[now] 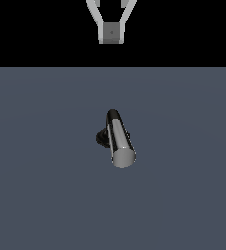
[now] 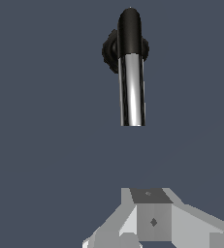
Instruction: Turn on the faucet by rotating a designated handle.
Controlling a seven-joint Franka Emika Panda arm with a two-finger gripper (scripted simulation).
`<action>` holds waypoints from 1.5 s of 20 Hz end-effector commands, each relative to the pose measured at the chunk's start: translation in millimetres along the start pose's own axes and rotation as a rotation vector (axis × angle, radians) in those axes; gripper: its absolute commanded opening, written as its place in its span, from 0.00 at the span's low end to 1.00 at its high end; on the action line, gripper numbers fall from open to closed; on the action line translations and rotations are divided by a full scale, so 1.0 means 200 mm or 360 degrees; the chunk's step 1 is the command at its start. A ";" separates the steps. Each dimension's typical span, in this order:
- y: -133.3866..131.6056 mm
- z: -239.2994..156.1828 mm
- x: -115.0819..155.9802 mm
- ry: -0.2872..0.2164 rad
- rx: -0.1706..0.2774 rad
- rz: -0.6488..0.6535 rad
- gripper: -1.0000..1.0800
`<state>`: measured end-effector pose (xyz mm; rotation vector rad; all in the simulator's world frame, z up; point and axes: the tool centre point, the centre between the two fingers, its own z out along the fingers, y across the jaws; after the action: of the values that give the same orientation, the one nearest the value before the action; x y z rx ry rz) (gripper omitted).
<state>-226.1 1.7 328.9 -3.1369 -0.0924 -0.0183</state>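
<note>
The faucet stands in the middle of the grey floor, with a black round base and a black elbow. The handle is a shiny chrome bar running out from the elbow, its flat grey end facing the exterior camera. My gripper sits at the top edge of the exterior view, well apart from the handle. Its white fingers meet in one grey block with no gap, so it is shut and holds nothing. In the wrist view the handle's free end points toward the gripper.
A flat dark grey floor lies all around the faucet, and it gives way to a black background behind the gripper. I see no other objects.
</note>
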 end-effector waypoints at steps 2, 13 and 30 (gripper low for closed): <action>-0.01 0.14 0.03 -0.0002 0.0000 -0.0026 0.00; -0.05 0.55 0.11 -0.0009 -0.0002 -0.0100 0.00; -0.11 1.03 0.22 -0.0018 -0.0004 -0.0188 0.00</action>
<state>-183.1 25.4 129.6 -3.1297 -0.2721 -0.0004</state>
